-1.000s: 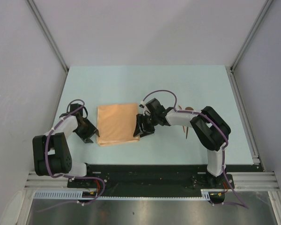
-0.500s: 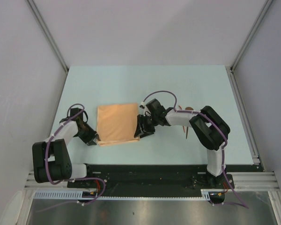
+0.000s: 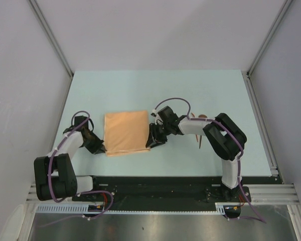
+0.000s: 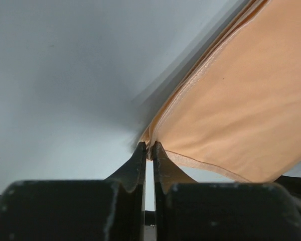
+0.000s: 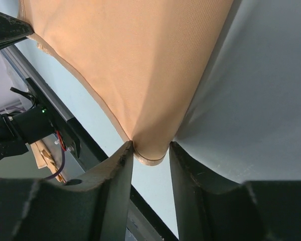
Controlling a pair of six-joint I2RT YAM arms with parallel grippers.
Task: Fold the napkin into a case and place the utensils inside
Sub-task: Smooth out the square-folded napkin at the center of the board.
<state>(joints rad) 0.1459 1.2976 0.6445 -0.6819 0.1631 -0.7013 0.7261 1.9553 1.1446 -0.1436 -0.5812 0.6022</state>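
Observation:
The peach-orange napkin point(image 3: 125, 132) lies flat on the pale table, its layered edges point(image 4: 231, 100) showing in the left wrist view. My left gripper point(image 3: 103, 148) is shut on its near-left corner point(image 4: 149, 146). At the near-right corner, my right gripper point(image 3: 151, 144) has its jaws still apart, and the rounded cloth corner point(image 5: 151, 150) fills the gap between the fingertips point(image 5: 125, 155). The reddish-brown utensils point(image 3: 200, 142) lie right of the napkin, mostly hidden behind the right arm. No case shape shows.
The black base rail point(image 3: 160, 183) runs along the table's near edge, on the near side of both grippers. Grey walls enclose the table on the left, back and right. The right forearm point(image 3: 193, 125) crosses over the utensils.
The left gripper closed on the napkin's near-left corner. The right jaws narrowed around the near-right corner. The napkin stayed in place.

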